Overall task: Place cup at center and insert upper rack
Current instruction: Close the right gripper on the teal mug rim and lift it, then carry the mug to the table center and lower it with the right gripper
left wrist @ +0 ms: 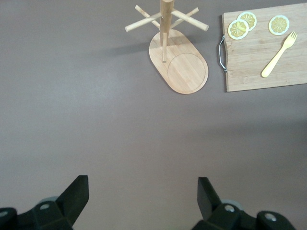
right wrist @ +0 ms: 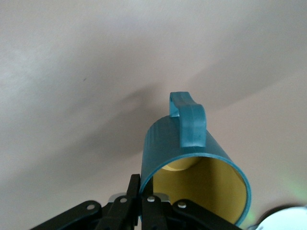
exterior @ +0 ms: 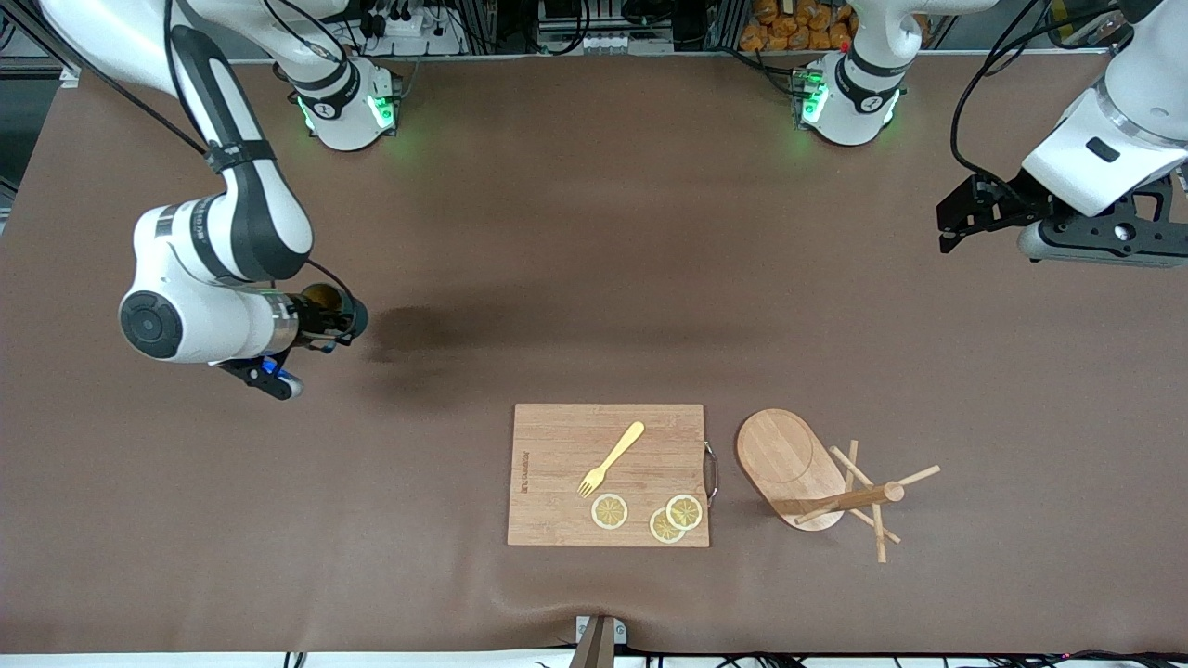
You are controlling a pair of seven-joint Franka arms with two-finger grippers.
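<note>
Right tool [right wrist: 139, 201] clamped on cup [right wrist: 192, 167] rim; left tool [left wrist: 144, 201] wide open, empty.

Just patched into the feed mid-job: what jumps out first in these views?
The right gripper holds the teal cup in the air tilted, mouth up, jaws shut on its rim, over bare table toward the right arm's end. Next, the bamboo mug tree stands beside the cutting board, which carries a yellow fork and lemon slices. The left gripper waits with jaws open above the table toward the left arm's end.
</note>
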